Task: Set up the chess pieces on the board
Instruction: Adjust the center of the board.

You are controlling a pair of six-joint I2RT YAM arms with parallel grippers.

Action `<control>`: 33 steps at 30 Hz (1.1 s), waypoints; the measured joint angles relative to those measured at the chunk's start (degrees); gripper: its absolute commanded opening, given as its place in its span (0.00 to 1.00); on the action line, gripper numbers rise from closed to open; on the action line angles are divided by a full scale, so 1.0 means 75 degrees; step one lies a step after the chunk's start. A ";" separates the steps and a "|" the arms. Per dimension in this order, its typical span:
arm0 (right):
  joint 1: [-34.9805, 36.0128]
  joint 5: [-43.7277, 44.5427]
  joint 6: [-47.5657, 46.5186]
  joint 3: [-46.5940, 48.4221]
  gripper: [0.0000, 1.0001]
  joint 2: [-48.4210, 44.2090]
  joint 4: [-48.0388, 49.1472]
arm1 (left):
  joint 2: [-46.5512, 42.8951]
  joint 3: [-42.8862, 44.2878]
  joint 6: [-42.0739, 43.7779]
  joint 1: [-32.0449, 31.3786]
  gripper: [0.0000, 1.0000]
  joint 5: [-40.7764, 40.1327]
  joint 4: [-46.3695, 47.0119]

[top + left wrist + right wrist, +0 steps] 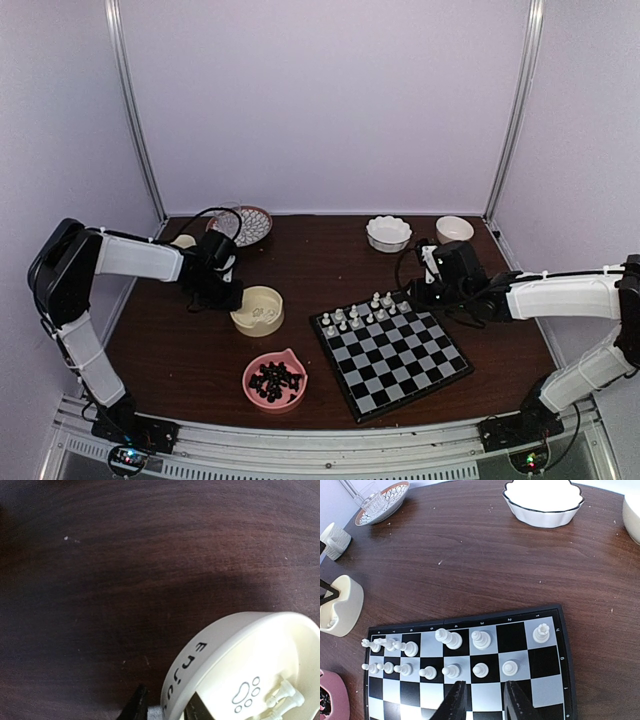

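The board lies right of centre on the brown table. Several cream-white chess pieces stand in its two far rows, also seen in the right wrist view. My right gripper hovers over the board's far right part, open and empty, with a pawn just ahead of it. My left gripper straddles the rim of a cream bowl, one finger outside and one inside, open around its wall. A few white pieces lie inside this bowl.
A pink bowl with black pieces sits near the board's left corner. At the back stand a white scalloped bowl, a small cream bowl, a patterned plate with a glass and a small cup.
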 measured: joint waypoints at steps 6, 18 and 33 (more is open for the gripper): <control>0.0000 0.0000 0.0000 0.0000 0.29 0.0003 0.0061 | -0.0163 -0.0166 -0.0449 -0.0003 0.15 -0.0052 -0.0017; 0.0000 0.0003 -0.0003 0.0000 0.29 0.0044 0.0108 | -0.0627 -0.0664 -0.1207 0.0000 0.12 -0.0309 0.0038; 0.0000 -0.0006 -0.0006 0.0000 0.28 0.0105 0.0152 | -0.1224 -0.1134 -0.1953 0.0000 0.48 -0.0458 0.0003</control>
